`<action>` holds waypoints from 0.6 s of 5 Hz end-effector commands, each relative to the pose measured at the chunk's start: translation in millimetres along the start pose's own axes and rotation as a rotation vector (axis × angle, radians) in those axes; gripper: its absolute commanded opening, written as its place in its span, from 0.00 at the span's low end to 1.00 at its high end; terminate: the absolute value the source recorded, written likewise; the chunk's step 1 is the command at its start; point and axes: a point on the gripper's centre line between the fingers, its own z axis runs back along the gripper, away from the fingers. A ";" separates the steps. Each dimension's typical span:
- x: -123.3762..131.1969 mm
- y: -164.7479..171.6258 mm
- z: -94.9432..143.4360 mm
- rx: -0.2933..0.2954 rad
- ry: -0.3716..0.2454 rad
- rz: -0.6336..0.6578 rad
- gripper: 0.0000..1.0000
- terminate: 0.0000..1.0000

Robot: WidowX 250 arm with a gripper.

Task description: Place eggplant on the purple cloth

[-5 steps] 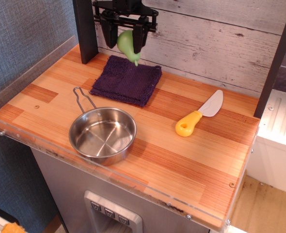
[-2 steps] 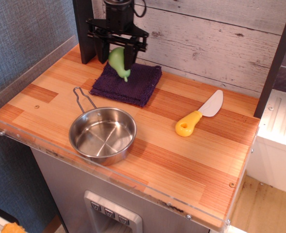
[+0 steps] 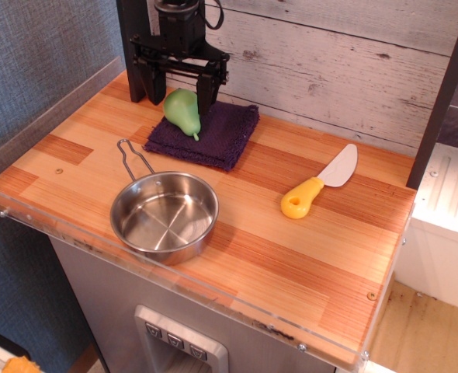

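The light-green eggplant (image 3: 180, 110) lies tilted on the left part of the dark purple cloth (image 3: 221, 136), its pointed tip down and to the right. My black gripper (image 3: 179, 97) stands low over the cloth with its fingers (image 3: 206, 97) on either side of the eggplant. The jaws are spread wider than the eggplant, with a small gap showing on its left side. The cloth lies flat at the back of the wooden counter, against the plank wall.
A steel pan (image 3: 164, 215) with a wire handle sits in front of the cloth near the counter's front edge. A yellow-handled toy knife (image 3: 319, 183) lies to the right. A dark post (image 3: 133, 39) stands just behind the gripper, and a clear rail (image 3: 43, 116) runs along the front edge.
The gripper came down and to the left with the eggplant, from above the cloth's back edge onto the cloth. Its jaws have spread apart and the eggplant now rests on the cloth.
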 end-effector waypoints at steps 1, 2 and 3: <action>-19.8 2.4 87.6 -0.039 -0.152 -0.006 1.00 0.00; -43.9 -5.8 103.7 -0.061 -0.144 -0.008 1.00 0.00; -60.0 -10.8 102.7 -0.051 -0.126 -0.027 1.00 0.00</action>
